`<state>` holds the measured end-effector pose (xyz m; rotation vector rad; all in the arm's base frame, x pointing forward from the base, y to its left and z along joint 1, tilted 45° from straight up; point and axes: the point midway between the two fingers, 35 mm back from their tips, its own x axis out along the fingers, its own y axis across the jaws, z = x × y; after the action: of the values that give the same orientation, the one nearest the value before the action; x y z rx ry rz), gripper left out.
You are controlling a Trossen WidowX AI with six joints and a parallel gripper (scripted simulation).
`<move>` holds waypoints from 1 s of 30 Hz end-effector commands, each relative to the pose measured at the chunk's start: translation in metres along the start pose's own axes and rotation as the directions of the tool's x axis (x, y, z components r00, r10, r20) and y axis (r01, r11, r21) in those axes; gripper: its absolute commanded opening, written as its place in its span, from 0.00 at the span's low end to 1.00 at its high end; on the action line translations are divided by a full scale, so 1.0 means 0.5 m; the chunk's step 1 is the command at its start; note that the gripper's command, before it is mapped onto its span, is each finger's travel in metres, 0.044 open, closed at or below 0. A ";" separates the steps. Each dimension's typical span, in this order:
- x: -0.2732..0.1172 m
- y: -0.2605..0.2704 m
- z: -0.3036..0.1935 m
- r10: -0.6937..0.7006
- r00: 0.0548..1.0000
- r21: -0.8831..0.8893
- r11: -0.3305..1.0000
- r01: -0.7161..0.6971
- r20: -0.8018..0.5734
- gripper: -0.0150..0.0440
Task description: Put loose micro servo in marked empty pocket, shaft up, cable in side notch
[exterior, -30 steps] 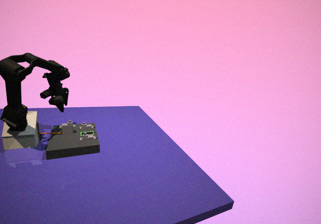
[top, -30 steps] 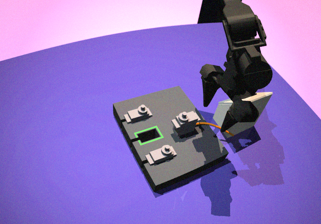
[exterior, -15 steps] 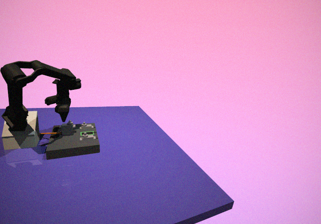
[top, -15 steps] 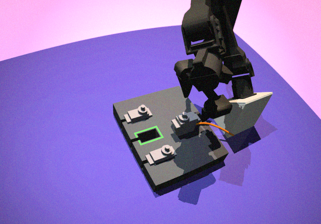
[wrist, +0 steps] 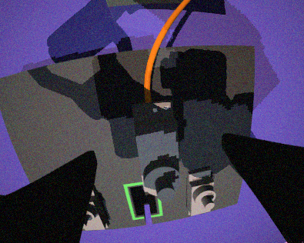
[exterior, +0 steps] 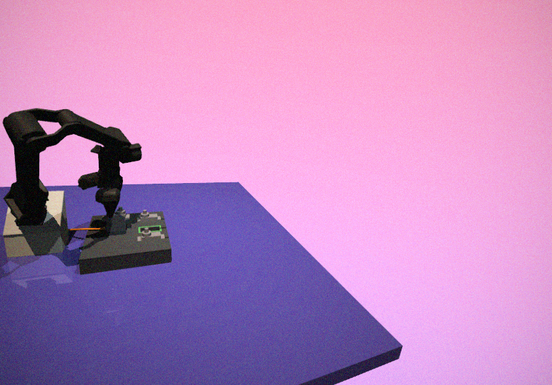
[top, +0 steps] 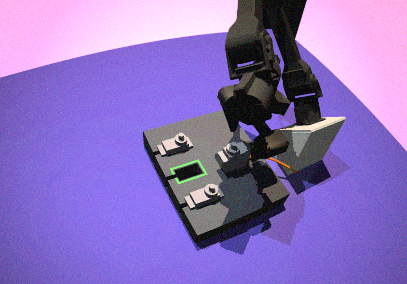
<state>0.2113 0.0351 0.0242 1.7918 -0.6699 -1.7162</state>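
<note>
The step in hand looks like the approach to the grasp. The loose micro servo (top: 236, 163) (exterior: 118, 226) (wrist: 157, 144) stands upright on the deck (top: 204, 123) (exterior: 127, 258) (wrist: 59, 131), on the inner side of the marked pocket (top: 202, 168) (exterior: 150, 226) (wrist: 128, 202), shaft up. Its orange cable (top: 283, 164) (exterior: 84, 229) (wrist: 155, 46) leaves from the end facing away from the pocket. The gripper (top: 243, 144) (exterior: 108, 224) (wrist: 161, 149) is over that same side of the pocket, its fingers spread wide to either side of the servo and holding nothing.

The next move, I judge, is to centre on the body, settle low enough for a firm hold, and close without pinching the cable. I cannot tell how much descent is left. After that comes a straight lift.

The side notch (top: 170, 176) (wrist: 148, 219) opens from the pocket's outer edge, opposite where the cable now points, so the servo probably needs about a half turn around its upright axis before lowering. The seated servos (top: 174, 145) (exterior: 150, 235) (wrist: 202, 196) flanking the pocket carry their shafts towards the ends away from the notches, which supports that. Placing, pressing the ears flat and releasing all remain to be done.
</note>
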 end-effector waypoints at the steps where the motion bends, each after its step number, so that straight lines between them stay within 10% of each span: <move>1: 0.016 0.002 0.005 0.009 1.000 -0.012 1.000 -0.009 0.003 1.00; 8: 0.033 0.003 0.005 0.010 1.000 -0.012 1.000 -0.010 0.003 1.00; 20: 0.033 0.003 0.005 0.010 1.000 -0.012 1.000 -0.010 0.003 0.47; 30: 0.017 0.002 0.005 0.009 1.000 -0.012 1.000 -0.009 0.003 0.25</move>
<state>0.2087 0.0234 0.0147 1.7705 -0.6681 -1.7172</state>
